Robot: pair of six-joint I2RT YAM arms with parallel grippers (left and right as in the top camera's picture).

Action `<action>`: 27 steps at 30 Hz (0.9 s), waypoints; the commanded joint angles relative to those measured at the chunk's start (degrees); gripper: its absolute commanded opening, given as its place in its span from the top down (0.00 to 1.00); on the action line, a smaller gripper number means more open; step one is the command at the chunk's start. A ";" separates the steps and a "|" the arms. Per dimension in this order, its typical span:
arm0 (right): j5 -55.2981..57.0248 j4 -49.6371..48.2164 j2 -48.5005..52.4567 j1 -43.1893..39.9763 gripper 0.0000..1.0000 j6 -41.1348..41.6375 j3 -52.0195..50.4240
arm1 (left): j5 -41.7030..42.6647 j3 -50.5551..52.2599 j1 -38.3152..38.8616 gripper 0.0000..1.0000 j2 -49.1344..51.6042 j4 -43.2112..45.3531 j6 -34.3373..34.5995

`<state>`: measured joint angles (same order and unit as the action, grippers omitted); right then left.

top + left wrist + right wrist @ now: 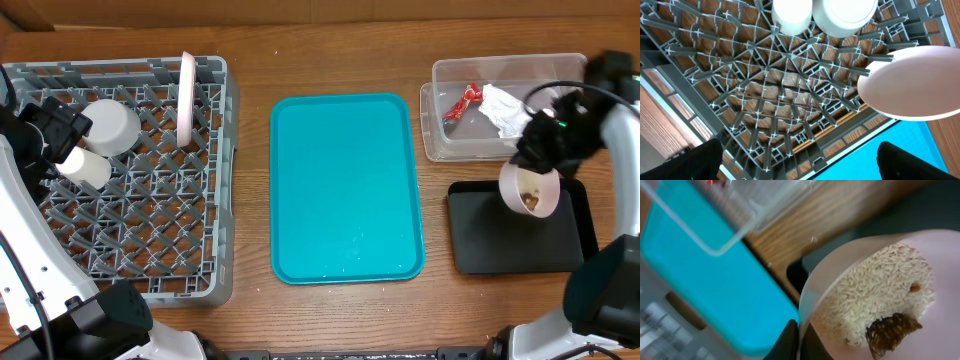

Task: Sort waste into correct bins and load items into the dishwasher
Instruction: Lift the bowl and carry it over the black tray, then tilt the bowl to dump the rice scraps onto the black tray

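Note:
My right gripper [801, 342] is shut on the rim of a small white bowl [529, 190], which is tilted above the black tray [470, 240]. White rice [880, 287] and a brown food scrap [892, 330] cling inside it. The clear tub [440, 140] behind holds a red wrapper [462, 102] and a white napkin [503, 110]. In the grey dish rack [190, 260] stand an upright pinkish plate [187, 95], a bowl [110, 125] and a cup [85, 168]. My left gripper [62, 128] hovers open over the rack's left side, with nothing between its fingers [695, 160].
A large teal tray [345, 190] lies in the middle of the wooden table between the rack and the bins. In the left wrist view the plate [912, 82], bowl [845, 15] and cup [792, 15] sit over the rack lattice [770, 100].

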<state>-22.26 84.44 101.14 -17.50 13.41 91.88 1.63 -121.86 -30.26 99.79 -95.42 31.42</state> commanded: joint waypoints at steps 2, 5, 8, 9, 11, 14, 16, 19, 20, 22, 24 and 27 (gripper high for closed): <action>-14.69 1.49 -1.29 -6.32 0.96 -11.63 -2.40 | -0.57 -0.44 0.07 0.00 0.24 -0.11 0.52; -20.92 1.57 -1.27 -11.06 0.96 -16.79 -7.23 | -0.59 -0.44 0.07 0.00 0.24 -0.11 0.50; -23.82 0.48 -1.27 -13.66 0.96 -18.99 -12.50 | -0.57 -0.44 0.07 0.00 0.24 -0.11 0.52; -24.98 -0.31 -1.27 -14.47 0.96 -19.58 -14.40 | -0.57 -0.44 0.07 0.00 0.24 -0.11 0.52; -27.71 -1.49 -1.27 -16.04 0.96 -20.00 -17.64 | -0.57 -0.44 0.07 0.00 0.24 -0.11 0.50; -35.45 -0.74 -1.27 -18.71 0.96 -26.16 -20.98 | -0.57 -0.44 0.07 0.00 0.24 -0.11 0.50; -36.85 0.28 -1.27 -19.91 0.96 -28.00 -21.38 | -0.57 -0.44 0.07 0.00 0.24 -0.11 0.50; -36.98 2.69 -1.27 -21.05 0.96 -29.05 -21.44 | -0.59 -0.44 0.07 0.00 0.24 -0.11 0.52; -37.29 4.57 -1.27 -21.16 0.96 -30.38 -21.44 | -0.57 -0.44 0.07 0.00 0.24 -0.11 0.50; -39.19 7.82 -1.27 -21.16 0.96 -35.21 -21.44 | -0.57 -0.44 0.07 0.00 0.24 -0.11 0.50; -40.30 7.19 -1.22 -21.31 0.96 -35.67 -21.44 | -0.59 -0.44 0.07 0.00 0.24 -0.11 0.52; -40.33 4.31 -0.46 -22.23 0.96 -34.56 -21.44 | -0.57 -0.44 0.07 0.00 0.24 -0.11 0.52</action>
<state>-59.22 90.50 101.08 -38.65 -19.16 70.70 1.63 -121.86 -30.26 99.79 -95.42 31.40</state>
